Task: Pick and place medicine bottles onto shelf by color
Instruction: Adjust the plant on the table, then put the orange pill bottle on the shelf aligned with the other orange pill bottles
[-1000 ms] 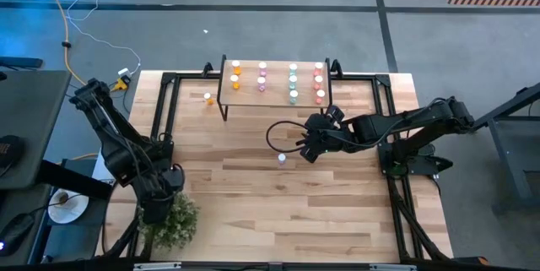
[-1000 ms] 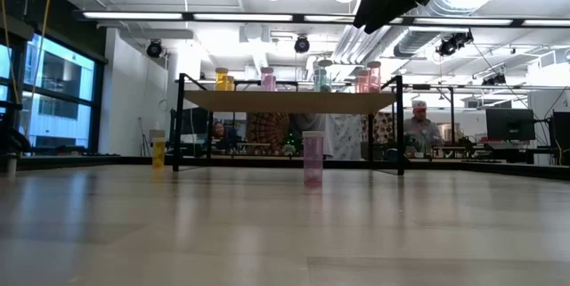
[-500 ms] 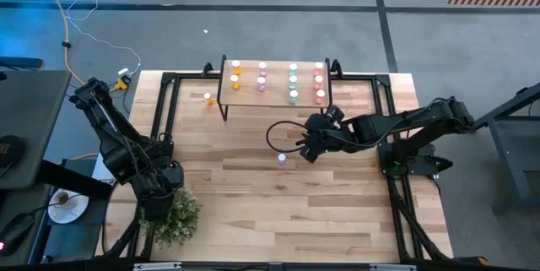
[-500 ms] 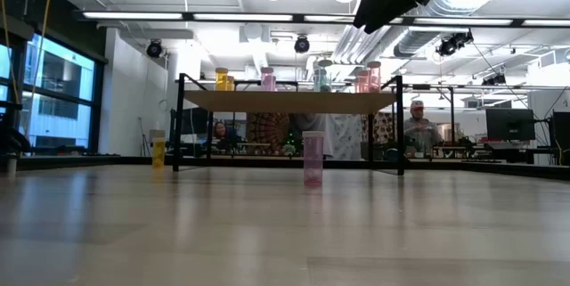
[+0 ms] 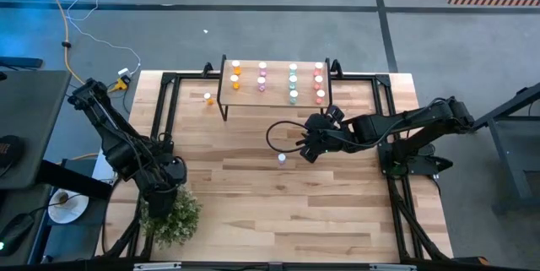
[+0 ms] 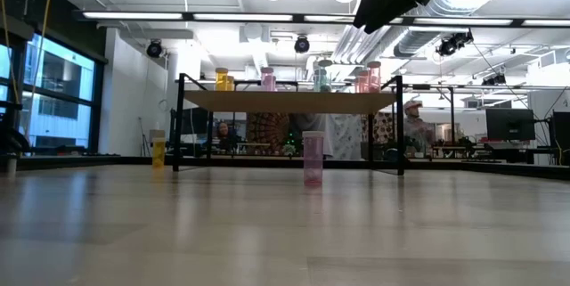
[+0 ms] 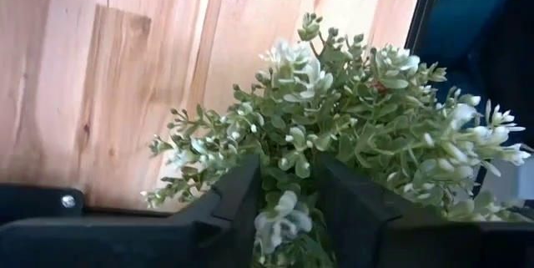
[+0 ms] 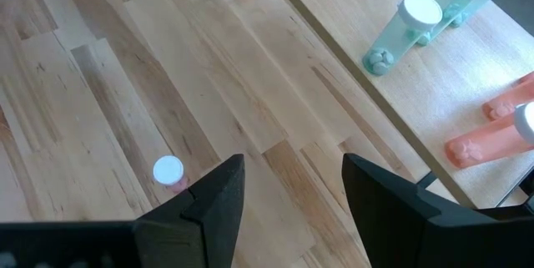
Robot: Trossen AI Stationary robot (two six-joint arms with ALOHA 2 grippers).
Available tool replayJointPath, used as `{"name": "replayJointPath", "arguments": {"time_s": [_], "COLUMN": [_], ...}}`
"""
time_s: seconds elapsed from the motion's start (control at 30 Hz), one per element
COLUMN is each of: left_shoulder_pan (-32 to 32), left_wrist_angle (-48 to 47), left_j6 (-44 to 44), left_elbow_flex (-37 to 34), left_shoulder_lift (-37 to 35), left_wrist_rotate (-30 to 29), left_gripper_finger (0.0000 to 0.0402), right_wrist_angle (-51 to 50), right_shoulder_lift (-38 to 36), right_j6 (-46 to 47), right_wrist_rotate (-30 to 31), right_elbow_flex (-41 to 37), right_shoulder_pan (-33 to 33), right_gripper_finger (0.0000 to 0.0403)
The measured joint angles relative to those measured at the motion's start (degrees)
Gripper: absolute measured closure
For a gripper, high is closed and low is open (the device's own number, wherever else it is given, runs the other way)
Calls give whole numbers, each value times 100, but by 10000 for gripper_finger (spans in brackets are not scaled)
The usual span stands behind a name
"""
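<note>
The shelf (image 5: 274,85) stands at the table's far middle and carries bottles in orange, pink, teal and red columns; it also shows in the low view (image 6: 289,101). A pink bottle (image 5: 282,159) stands upright on the tabletop in front of it, also seen in the low view (image 6: 313,158) and the right wrist view (image 8: 168,170). An orange bottle (image 5: 208,98) stands on the table left of the shelf. My right gripper (image 5: 306,147) hovers open and empty just right of the pink bottle, shown in its wrist view (image 8: 292,197). My left gripper (image 7: 288,209) is open over a small plant (image 5: 175,216) at the near left. My left gripper has sprigs of the plant (image 7: 288,218) standing between its open fingers, which point down at it from above. Whether the fingers touch the sprigs I cannot tell.
The shelf's thin black legs (image 5: 224,111) stand on the table. The table's black frame (image 5: 164,111) runs along the left and right sides. Teal bottles (image 8: 409,26) and red bottles (image 8: 492,134) stand on the shelf's right part. Bare tabletop lies across the near middle (image 5: 287,212).
My left arm has shifted slightly toward the table's far edge above the plant. My right gripper and the bottles have kept still.
</note>
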Motion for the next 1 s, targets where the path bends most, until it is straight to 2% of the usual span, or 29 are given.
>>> {"name": "replayJointPath", "arguments": {"time_s": [0.23,0.4,0.7,1.0], "left_shoulder_pan": [217,491,1225,2485], "left_wrist_angle": [-3,-146,-980,-1656], "left_j6": [440,743,764,965], "left_elbow_flex": [0,0,0,0], "left_shoulder_lift": [-271,-674,-1297,-1351], "left_wrist_rotate": [-212,-704,-2079,-3526], "left_gripper_finger": [269,268,268,268], "right_wrist_angle": [-1,-2,-2,-3], "right_shoulder_lift": [0,0,0,0], "right_j6": [-12,-12,-60,-126], "right_wrist_rotate": [0,0,0,0], "right_elbow_flex": [0,0,0,0], "right_shoulder_pan": [0,-2,-1,-1], "right_gripper_finger": [208,208,208,208]}}
